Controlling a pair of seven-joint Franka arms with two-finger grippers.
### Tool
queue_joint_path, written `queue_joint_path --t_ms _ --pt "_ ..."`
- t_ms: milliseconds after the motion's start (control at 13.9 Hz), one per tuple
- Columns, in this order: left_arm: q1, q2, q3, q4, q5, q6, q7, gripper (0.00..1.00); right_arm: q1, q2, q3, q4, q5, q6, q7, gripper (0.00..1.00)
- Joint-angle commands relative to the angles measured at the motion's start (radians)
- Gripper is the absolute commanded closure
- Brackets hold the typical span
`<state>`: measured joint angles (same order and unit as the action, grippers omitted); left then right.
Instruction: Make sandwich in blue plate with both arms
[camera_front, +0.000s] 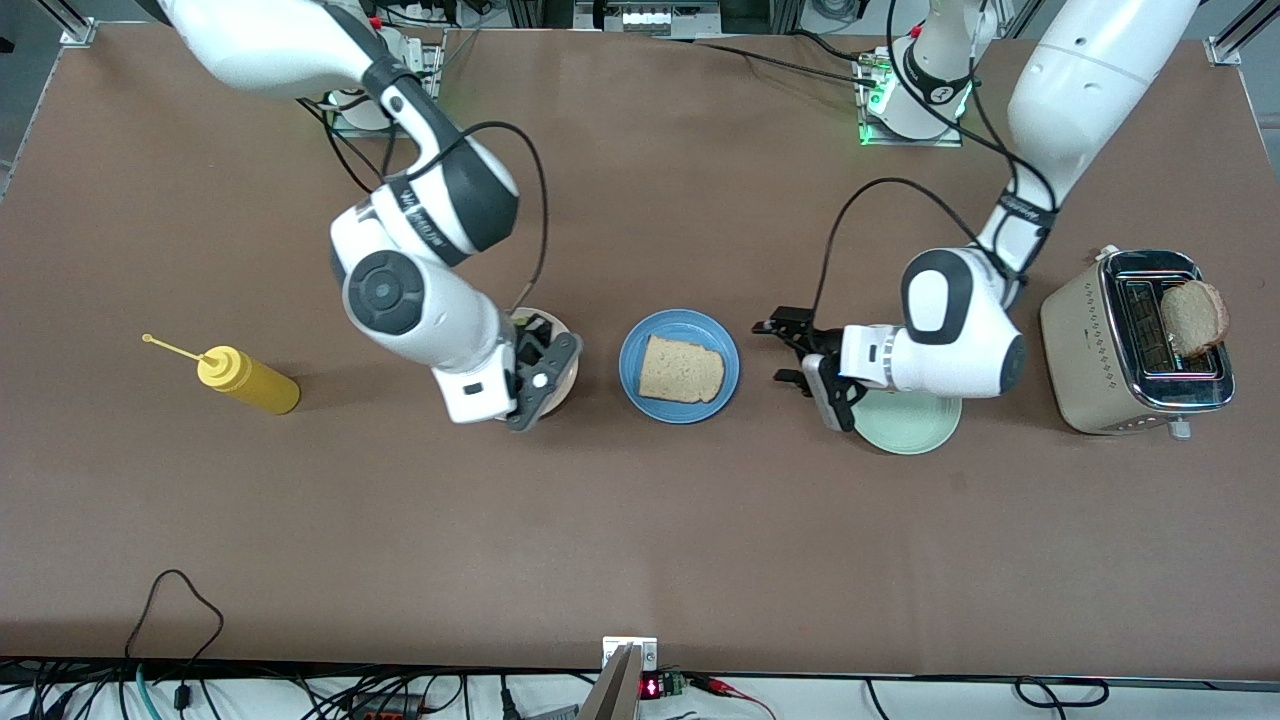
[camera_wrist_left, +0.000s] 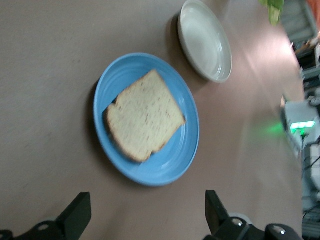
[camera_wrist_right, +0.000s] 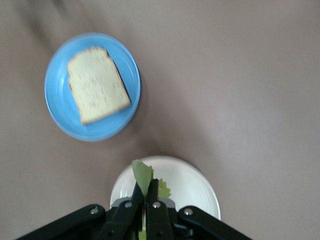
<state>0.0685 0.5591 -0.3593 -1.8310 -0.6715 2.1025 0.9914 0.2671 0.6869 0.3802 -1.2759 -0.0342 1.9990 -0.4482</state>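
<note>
Front view: a blue plate (camera_front: 680, 366) sits mid-tabletop (camera_front: 640, 520) holding one bread slice (camera_front: 681, 369). The right end effector (camera_wrist_right: 146, 192) is over a cream plate (camera_wrist_right: 192, 187), fingers pressed together on a green lettuce leaf (camera_wrist_right: 143, 176). The left end effector (camera_front: 790, 350), fingers spread and holding nothing, is over the tabletop between the blue plate and a mint-green plate (camera_front: 912, 424). Another slice (camera_front: 1194, 317) sticks out of a toaster (camera_front: 1090, 345).

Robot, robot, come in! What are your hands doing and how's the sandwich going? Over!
Right gripper shut on lettuce leaf, over the cream plate. Left gripper open, between blue plate and mint plate. One bread slice on blue plate. Nothing blocking.
</note>
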Motion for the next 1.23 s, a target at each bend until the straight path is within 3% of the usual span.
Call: queue_joint_path --t_ms 0,433,649,866,938,1082,1155 --pt "0.022 -0.119 0.026 -0.025 0.209 -0.086 -0.046 0.00 0.055 0.060 0.003 0.024 0.016 0.131 -0.001 1.00" --pt "0.071 -0.185 0.028 0.131 0.586 -0.319 -0.114 0.00 0.178 0.155 0.000 0.024 0.014 0.446 0.120 1.00" --pt "0.070 -0.202 0.028 0.229 0.662 -0.442 -0.170 0.00 0.202 0.187 -0.003 0.021 0.011 0.471 0.137 1.00" --pt "0.059 -0.212 0.011 0.392 0.814 -0.605 -0.348 0.00 0.250 0.209 -0.020 0.017 -0.007 0.469 0.158 1.00" --pt "0.059 -0.211 0.011 0.430 0.819 -0.646 -0.352 0.00 0.260 0.217 -0.029 0.017 -0.018 0.471 0.158 0.94" --pt "0.059 -0.222 0.011 0.490 0.851 -0.714 -0.371 0.00 0.291 0.221 -0.067 0.017 -0.024 0.472 0.160 0.64" --pt "0.059 -0.232 0.013 0.507 0.851 -0.714 -0.388 0.00 0.303 0.220 -0.082 0.017 -0.030 0.472 0.158 0.01"
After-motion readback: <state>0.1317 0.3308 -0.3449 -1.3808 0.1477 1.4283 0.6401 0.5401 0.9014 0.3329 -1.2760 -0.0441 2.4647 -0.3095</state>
